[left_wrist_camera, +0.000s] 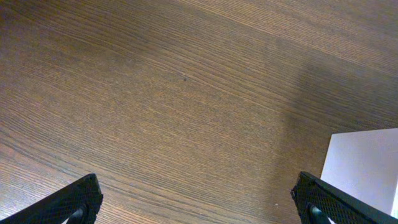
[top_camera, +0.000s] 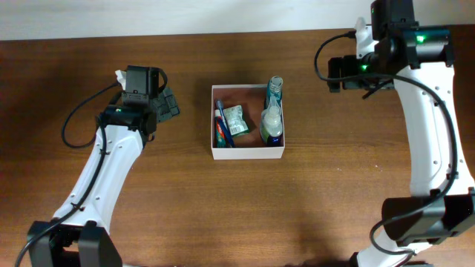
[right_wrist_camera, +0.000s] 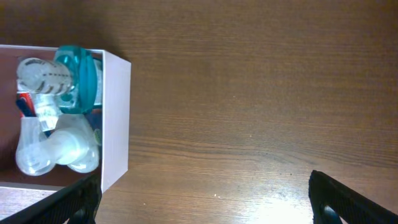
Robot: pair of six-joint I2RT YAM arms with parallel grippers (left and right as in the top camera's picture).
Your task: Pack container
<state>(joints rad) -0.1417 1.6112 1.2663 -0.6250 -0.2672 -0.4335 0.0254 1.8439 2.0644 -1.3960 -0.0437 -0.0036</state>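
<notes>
The container, a shallow square box with white walls and a reddish-brown inside, sits at the table's middle. In it lie a teal bottle with a clear cap, a green packet and a red and blue tube. My left gripper is open and empty, to the left of the container; its wrist view shows a white wall corner. My right gripper is open and empty, to the upper right of the container. The right wrist view shows the container wall and the bottle.
The brown wooden table surrounds the container. A pale wall strip runs along the table's far edge. Cables loop from both arms.
</notes>
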